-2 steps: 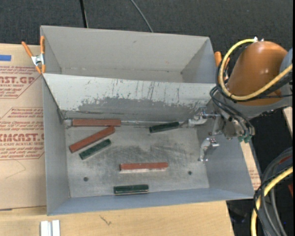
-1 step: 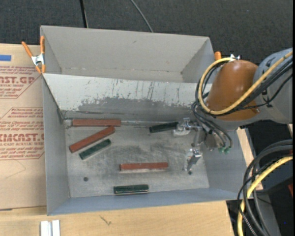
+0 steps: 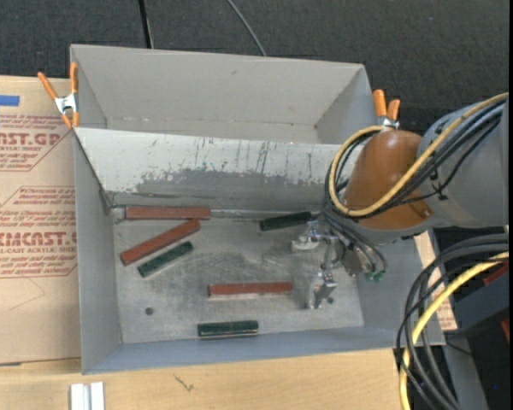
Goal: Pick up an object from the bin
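My gripper hangs low over the right part of the bin floor. Its two metal fingers stand apart, open, and nothing shows between them. A red-brown flat bar lies on the floor just left of the nearer fingertip, its right end close to it. A dark green bar lies by the back wall, just left of the farther fingertip. Another dark green bar rests near the front wall, down and to the left of the gripper.
On the left of the floor lie a slanted red-brown bar, a dark green bar below it, and a red-brown bar along the back wall. The arm with its orange cover and cables leans over the bin's right wall.
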{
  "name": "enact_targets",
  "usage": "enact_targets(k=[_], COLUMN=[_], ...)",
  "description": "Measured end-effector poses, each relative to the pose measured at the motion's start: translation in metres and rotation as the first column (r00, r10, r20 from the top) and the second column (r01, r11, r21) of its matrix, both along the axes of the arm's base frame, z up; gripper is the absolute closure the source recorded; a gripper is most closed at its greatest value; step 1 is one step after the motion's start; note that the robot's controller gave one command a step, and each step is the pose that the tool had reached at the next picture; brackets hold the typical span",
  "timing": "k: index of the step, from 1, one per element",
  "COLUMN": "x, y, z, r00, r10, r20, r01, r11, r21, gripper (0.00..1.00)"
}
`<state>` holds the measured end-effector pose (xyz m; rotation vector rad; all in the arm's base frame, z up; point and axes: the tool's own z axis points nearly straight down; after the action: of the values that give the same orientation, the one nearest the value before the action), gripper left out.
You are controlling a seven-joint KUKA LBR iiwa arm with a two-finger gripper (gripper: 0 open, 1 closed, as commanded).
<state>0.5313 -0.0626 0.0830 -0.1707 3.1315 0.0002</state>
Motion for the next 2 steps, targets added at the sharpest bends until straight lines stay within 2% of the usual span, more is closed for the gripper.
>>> enact_targets(k=[1,2], x=[-0.0053,-0.0053], y=[0.0401,0.0401], z=[-0.0073,-0.0073], r00=[0.999,0.999], r10=[0.035,0.035], r20=[0.004,0.004], r01=[-0.035,-0.035], r11=[0.999,0.999], r21=[-0.002,-0.003], gripper=[1.0,1.0])
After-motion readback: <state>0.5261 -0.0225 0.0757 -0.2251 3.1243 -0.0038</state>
